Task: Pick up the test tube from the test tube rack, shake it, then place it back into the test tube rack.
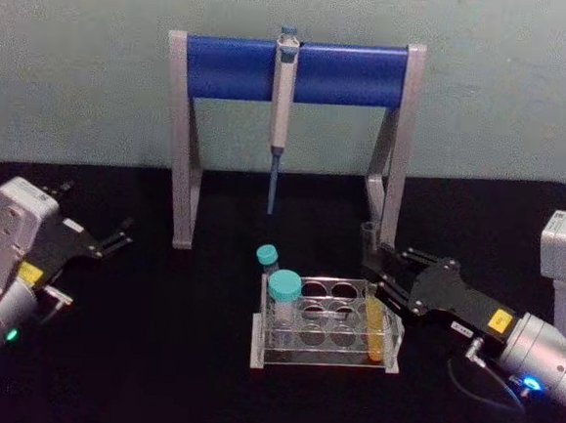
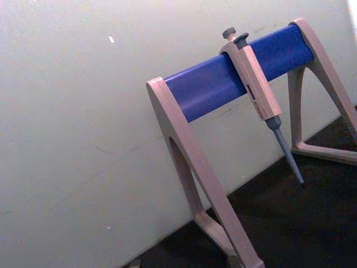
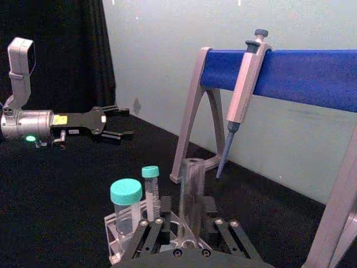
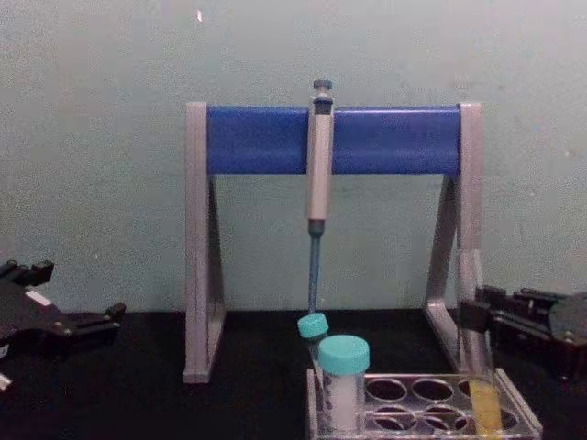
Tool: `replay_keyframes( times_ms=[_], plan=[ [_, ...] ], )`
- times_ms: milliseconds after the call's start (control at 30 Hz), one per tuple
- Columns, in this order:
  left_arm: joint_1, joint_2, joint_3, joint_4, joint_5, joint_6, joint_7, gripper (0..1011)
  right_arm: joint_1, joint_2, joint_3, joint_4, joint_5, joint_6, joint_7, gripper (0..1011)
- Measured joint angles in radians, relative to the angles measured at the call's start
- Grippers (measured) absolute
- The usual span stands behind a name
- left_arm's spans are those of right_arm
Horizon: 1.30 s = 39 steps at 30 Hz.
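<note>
Pipette (image 2: 254, 84) hanging on blue-barred stand (image 2: 223, 84), black table (image 2: 301, 223)

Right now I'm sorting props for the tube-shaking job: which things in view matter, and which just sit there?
For the job:
- test tube, with yellow-orange liquid, in the rack
- test tube rack
- right gripper, open around the tube's top

Just lying about:
- pipette
- pipette stand
- two teal-capped tubes
- left gripper, parked

We see two matching arms. Each ends in a black tool, the left tool (image 1: 114, 237) and the right tool (image 1: 388, 276), built from flat linked bars with thin fingers and a yellow label on the black body. Behind each sit a silver cylindrical wrist and a pale grey boxy camera housing. The left wrist shows a green light, the right a blue light and a thin dark cable.
</note>
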Motion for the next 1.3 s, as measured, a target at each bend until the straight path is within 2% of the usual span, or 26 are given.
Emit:
replay_keyframes(
  times_ms=[33,67,100,300,333,367,433,467,567,733,1100,1300],
  plan=[
    [0.000,0.000,0.000,0.000,0.000,0.000,0.000,1001,0.000,0.000,0.000,0.000,0.000,0.000,0.000,363],
    [0.000,0.000,0.000,0.000,0.000,0.000,0.000,1001,0.000,0.000,0.000,0.000,0.000,0.000,0.000,363],
    [0.000,0.000,0.000,0.000,0.000,0.000,0.000,1001,0.000,0.000,0.000,0.000,0.000,0.000,0.000,421],
    [0.000,0.000,0.000,0.000,0.000,0.000,0.000,1001,0.000,0.000,0.000,0.000,0.001,-0.001,0.001,621],
    [0.000,0.000,0.000,0.000,0.000,0.000,0.000,1001,0.000,0.000,0.000,0.000,0.001,-0.001,0.001,621],
    [0.000,0.000,0.000,0.000,0.000,0.000,0.000,1001,0.000,0.000,0.000,0.000,0.001,-0.001,0.001,679],
    [0.000,0.000,0.000,0.000,0.000,0.000,0.000,1001,0.000,0.000,0.000,0.000,0.001,-0.001,0.001,709],
    [0.000,0.000,0.000,0.000,0.000,0.000,0.000,1002,0.000,0.000,0.000,0.000,0.001,-0.001,0.001,776],
    [0.000,0.000,0.000,0.000,0.000,0.000,0.000,1001,0.000,0.000,0.000,0.000,0.001,-0.001,0.001,868],
    [0.000,0.000,0.000,0.000,0.000,0.000,0.000,1001,0.000,0.000,0.000,0.000,0.001,-0.001,0.001,982],
    [0.000,0.000,0.000,0.000,0.000,0.000,0.000,1001,-0.002,0.000,0.000,-0.003,-0.002,-0.003,-0.003,1000],
    [0.000,0.000,0.000,0.000,0.000,0.000,0.000,1001,-0.017,-0.003,0.020,-0.039,-0.025,-0.045,-0.036,1000]
  ],
)
